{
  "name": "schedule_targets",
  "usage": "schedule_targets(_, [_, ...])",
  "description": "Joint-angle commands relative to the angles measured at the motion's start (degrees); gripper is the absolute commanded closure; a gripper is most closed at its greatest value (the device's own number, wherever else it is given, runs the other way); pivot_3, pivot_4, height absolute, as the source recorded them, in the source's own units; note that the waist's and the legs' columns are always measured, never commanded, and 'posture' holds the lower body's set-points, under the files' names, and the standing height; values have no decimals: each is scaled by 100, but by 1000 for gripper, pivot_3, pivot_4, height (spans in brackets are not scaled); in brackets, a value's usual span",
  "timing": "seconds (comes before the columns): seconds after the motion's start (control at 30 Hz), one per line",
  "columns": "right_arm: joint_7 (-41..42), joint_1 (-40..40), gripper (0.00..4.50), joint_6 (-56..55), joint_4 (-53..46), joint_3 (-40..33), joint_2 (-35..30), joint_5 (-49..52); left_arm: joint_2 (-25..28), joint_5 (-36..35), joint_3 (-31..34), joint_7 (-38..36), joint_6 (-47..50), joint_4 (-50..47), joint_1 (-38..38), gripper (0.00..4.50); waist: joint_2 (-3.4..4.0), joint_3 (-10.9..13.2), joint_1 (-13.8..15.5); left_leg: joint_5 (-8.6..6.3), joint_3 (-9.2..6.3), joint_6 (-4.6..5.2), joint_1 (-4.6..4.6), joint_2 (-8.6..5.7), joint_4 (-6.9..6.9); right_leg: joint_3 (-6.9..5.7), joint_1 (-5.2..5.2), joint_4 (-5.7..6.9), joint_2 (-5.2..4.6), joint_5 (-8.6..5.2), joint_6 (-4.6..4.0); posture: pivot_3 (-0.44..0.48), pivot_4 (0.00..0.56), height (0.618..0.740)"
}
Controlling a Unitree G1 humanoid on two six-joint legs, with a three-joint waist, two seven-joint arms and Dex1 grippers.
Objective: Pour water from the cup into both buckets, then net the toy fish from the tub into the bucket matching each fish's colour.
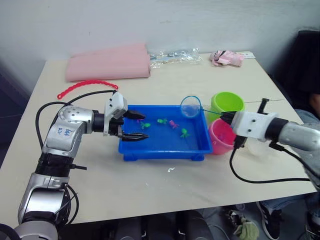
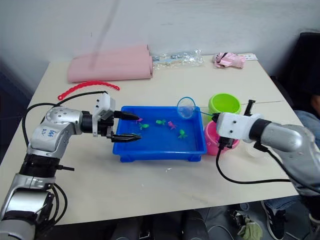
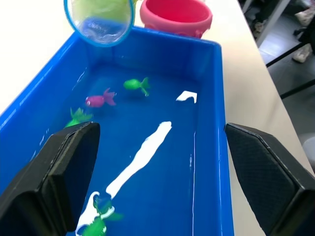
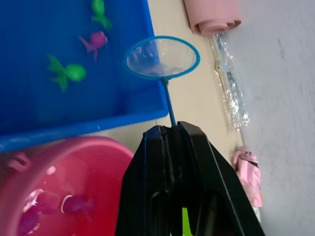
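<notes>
- Over the far right corner of the tub [image 1: 162, 150], the net [image 1: 190, 106] hangs empty, its handle clamped in the right gripper [image 1: 223, 117].
- Toy fish [image 1: 173, 124] lie below, left of the ring.
- Left gripper [image 1: 138, 125] spread wide over the tub's left end.
- Pink bucket [image 1: 221, 136] touches the tub.

Blue tub [image 1: 165, 150] holding fish [image 1: 162, 121], net [image 1: 190, 106] raised, pink bucket [image 1: 221, 137] beside

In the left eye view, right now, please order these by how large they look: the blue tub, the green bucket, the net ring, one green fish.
1. the tub
2. the green bucket
3. the net ring
4. green fish
</notes>
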Motion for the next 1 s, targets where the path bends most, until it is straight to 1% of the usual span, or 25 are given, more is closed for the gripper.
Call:
schedule_targets(0.03, [-123,-350,4500,-535,455,282,165,-565,97,-214,238,219,219,-535,120,100,1,0,-1,0,1,-1,0,1,-1,0,-1,1,4,0,0,0,150,738])
schedule_targets(0.2, [-75,-555,4500,-1063,978,614,458,-891,249,-303,365,352,408,-827,308,100,1,0,-18,2,8,-4,2,3,-2,3,-2,3,9,0,0,0,150,738])
schedule_targets(0.33, [-21,-574,4500,-1232,1101,679,639,-932,336,-387,406,418,499,-943,351,100,1,0,-3,2,7,-4,3,6,-2,5,-2,5,7,0,0,0,150,738])
schedule_targets(0.47, [-95,-603,4500,-1481,1173,726,659,-1166,363,-424,399,452,529,-969,342,100,1,1,-8,1,8,-4,3,5,-2,5,-2,5,7,0,0,0,150,738])
schedule_targets(0.53, [-19,-575,4500,-1427,1171,696,695,-1135,355,-434,378,463,529,-963,320,100,1,0,-11,1,8,-4,3,5,-2,6,-2,6,7,0,0,0,150,738])
schedule_targets(0.67, [431,-297,4500,-604,786,496,942,-413,317,-427,328,456,492,-905,268,100,1,0,-5,1,8,-5,3,5,-2,6,-2,6,11,0,0,0,150,738])
schedule_targets(0.87, [860,157,4500,1832,-374,-130,1243,982,249,-361,223,372,314,-639,125,100,1,0,13,1,7,-5,2,3,0,6,-1,7,9,0,0,0,150,738])
schedule_targets(1.0, [842,362,4500,2979,-998,-565,1194,1582,199,-318,118,268,139,-409,-9,100,1,0,14,1,4,-4,2,2,0,4,0,7,8,0,0,0,150,738])
